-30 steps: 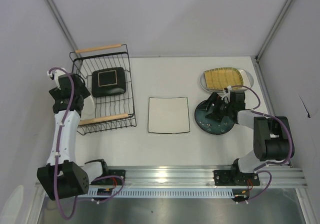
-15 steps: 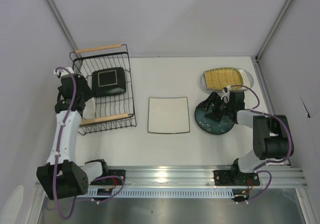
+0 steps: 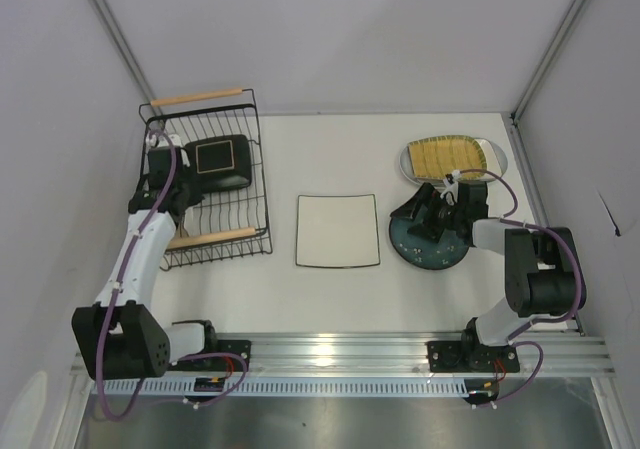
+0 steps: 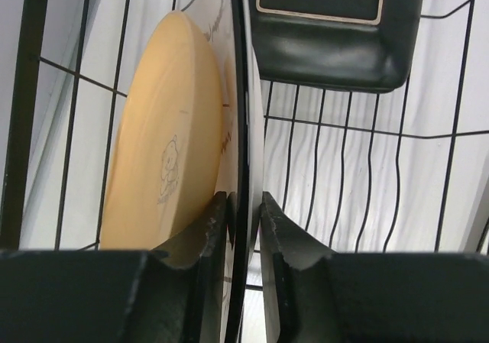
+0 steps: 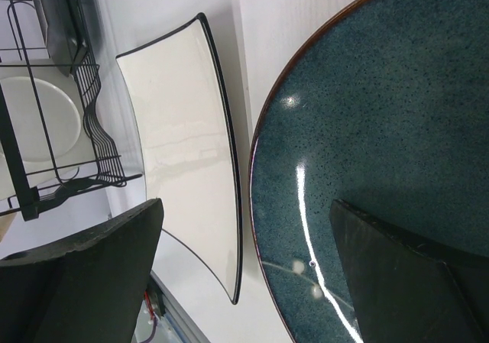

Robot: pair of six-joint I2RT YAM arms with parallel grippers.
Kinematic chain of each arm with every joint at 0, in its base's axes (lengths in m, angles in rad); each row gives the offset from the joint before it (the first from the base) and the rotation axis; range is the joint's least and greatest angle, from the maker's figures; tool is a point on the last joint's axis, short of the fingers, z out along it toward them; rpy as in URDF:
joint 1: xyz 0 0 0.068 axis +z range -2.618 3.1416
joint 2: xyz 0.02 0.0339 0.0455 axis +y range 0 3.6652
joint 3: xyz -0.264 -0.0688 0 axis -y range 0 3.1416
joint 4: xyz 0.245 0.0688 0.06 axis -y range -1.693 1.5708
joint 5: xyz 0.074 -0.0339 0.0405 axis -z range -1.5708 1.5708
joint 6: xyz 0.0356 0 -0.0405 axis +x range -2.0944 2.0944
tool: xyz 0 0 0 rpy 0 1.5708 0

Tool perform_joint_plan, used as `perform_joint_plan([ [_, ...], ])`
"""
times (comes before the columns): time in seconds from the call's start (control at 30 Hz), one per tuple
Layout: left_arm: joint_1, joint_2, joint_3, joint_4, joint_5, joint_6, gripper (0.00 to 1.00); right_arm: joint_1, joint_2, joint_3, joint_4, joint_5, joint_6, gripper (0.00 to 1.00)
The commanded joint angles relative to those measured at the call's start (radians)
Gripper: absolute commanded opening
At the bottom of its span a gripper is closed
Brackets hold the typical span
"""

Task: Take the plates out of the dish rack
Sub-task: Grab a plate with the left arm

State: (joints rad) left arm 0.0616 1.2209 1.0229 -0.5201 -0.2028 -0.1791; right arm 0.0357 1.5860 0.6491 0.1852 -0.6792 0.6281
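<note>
Overhead view: the left gripper is hanging inside the rectangular black wire dish rack with light wooden bar handles at the left of the white surface. A black square plate is lying in the rack. A white square plate with a thin dark rim is sitting mid-surface. The right gripper is hovering over a dark teal speckled round plate. Behind it, a mustard ribbed rectangular plate is resting on a pale round plate.

Left wrist view: the left gripper is clamping the edge of an upright dark-edged white plate, which is standing just beside a tan round plate in the rack.

Right wrist view: the right gripper is holding its fingers wide apart, gripping nothing, above the teal round plate.
</note>
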Motion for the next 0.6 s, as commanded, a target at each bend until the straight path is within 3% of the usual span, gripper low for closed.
perform_joint_plan([
  [0.0,-0.006,0.032,-0.004,-0.034,-0.029,0.035,0.23,0.013,0.035,0.004,-0.038,0.032,-0.016,1.0],
  [0.23,-0.052,0.121,0.002,-0.061,-0.066,0.046,0.26,0.012,0.032,0.006,-0.046,0.033,-0.016,1.0],
  [0.33,-0.086,0.138,-0.001,-0.064,-0.073,0.044,0.0,0.013,0.031,0.009,-0.056,0.04,-0.021,1.0],
  [0.57,-0.103,0.04,0.038,-0.09,-0.026,0.02,0.0,0.015,0.023,0.017,-0.084,0.059,-0.033,1.0],
])
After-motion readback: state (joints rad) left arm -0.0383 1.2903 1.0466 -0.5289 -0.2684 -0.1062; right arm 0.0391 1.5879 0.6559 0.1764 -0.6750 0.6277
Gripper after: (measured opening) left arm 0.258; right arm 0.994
